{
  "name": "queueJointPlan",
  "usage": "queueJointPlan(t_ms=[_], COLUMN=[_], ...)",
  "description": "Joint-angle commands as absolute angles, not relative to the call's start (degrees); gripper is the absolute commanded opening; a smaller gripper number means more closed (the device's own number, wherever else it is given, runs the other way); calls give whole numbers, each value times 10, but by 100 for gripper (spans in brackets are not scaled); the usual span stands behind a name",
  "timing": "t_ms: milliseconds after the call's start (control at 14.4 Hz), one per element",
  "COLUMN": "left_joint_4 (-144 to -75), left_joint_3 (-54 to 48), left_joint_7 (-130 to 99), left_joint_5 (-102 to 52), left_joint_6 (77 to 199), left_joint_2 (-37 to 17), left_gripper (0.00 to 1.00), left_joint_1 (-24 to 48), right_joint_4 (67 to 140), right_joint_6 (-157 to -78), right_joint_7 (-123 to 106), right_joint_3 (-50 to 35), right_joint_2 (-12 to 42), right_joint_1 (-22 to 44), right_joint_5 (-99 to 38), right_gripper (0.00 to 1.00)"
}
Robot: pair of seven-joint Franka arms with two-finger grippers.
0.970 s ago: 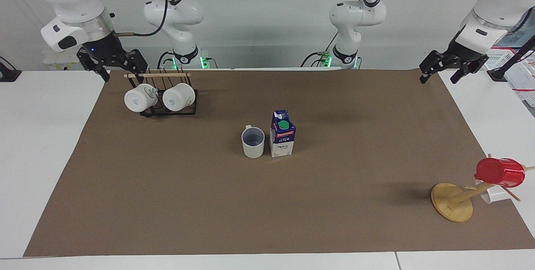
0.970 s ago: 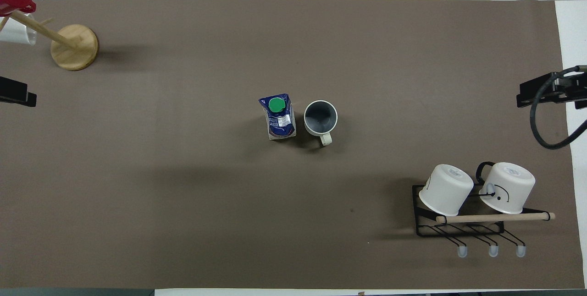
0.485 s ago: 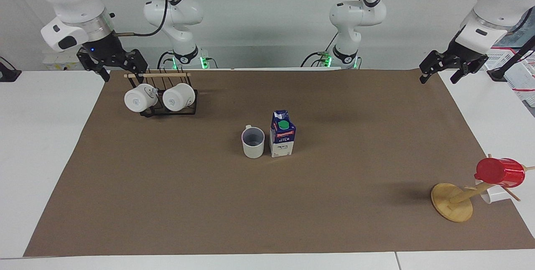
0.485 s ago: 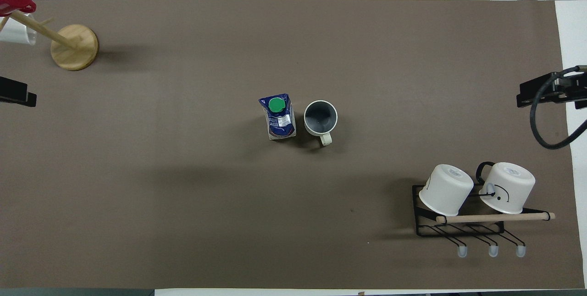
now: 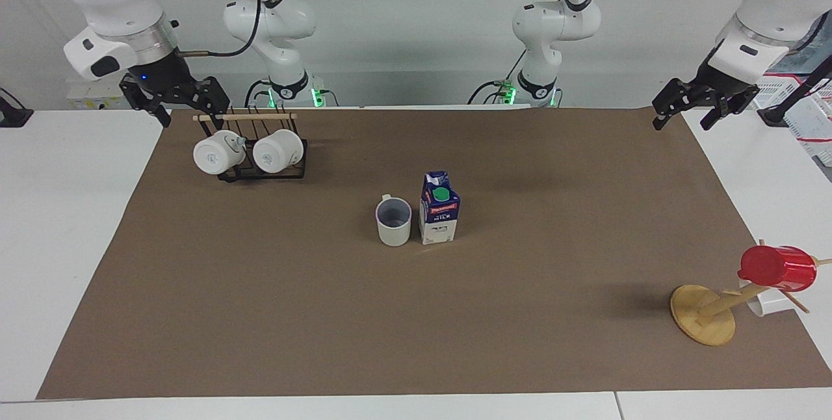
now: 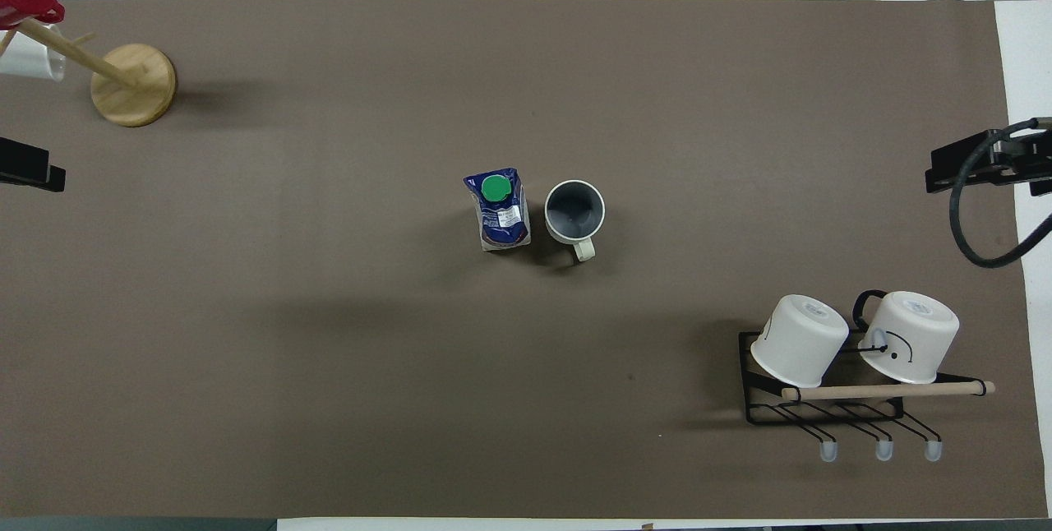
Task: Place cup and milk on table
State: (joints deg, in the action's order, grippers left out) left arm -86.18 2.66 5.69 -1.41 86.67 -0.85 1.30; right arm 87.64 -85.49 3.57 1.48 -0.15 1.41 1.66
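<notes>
The cup (image 5: 394,221) and milk (image 5: 439,208) stand upright, just beside each other, mid-table (image 5: 260,316), apparently already placed. The left gripper (image 5: 690,108) and right gripper (image 5: 174,99) hang open and empty over opposite corners, evidently withdrawn clear.

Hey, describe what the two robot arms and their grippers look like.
Both arms are glossy white with rounded joints, dark bands and silver wrist rings. Black cables loop along them, and green lights glow at the bases. The right gripper and the left gripper are black, skeletal linkages with thin jaws; a small blue light shows above the right one.
</notes>
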Motion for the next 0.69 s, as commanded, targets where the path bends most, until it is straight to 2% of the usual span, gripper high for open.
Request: queueJointPlan(t_ms=[0,208,623], left_joint_4=[-864,-865,-859], left_joint_3=[30,26,25], left_joint_7=[62,58,57], left_joint_5=[-22,-22,-15], left_joint_6=[860,860,870], left_joint_2=[-6,-6,-9], left_gripper=[100,100,100], left_joint_1=[15,17,35], right_joint_4=[893,910,893], right_joint_6=[-860,-862,-852], right_joint_7=[33,32,15], right_joint_3=[17,16,22], right_joint_2=[-15,-23,-17], right_joint_1=[18,20,17], right_joint_5=[24,18,25], right_gripper=[100,100,100])
